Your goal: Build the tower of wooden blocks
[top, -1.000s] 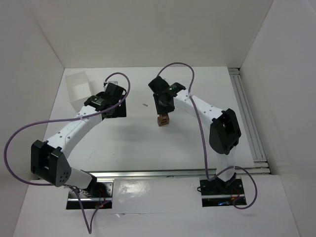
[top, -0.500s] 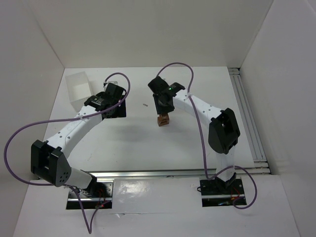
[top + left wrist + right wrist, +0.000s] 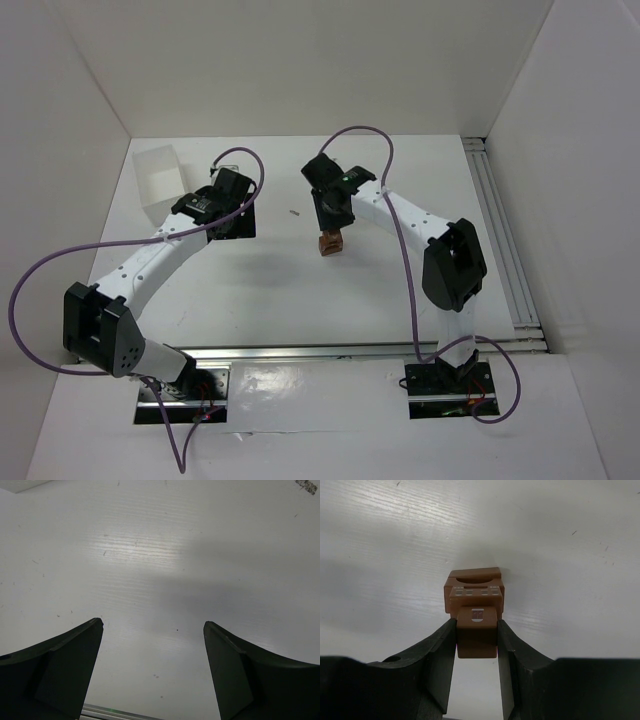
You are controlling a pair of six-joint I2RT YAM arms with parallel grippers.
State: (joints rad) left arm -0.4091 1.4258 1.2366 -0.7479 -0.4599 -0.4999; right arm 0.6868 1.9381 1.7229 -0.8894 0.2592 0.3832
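from a second ago to now nothing has moved: my right gripper (image 3: 476, 625) stays clamped on a wood block (image 3: 477, 641) on or just above the tower (image 3: 474, 591) mid-scene, so release seems pending, while my left gripper (image 3: 152, 630) hangs open, far left.

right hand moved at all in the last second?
No. The right hand keeps the same gap to the dark speck, still clamped on the top wood block of the tower.
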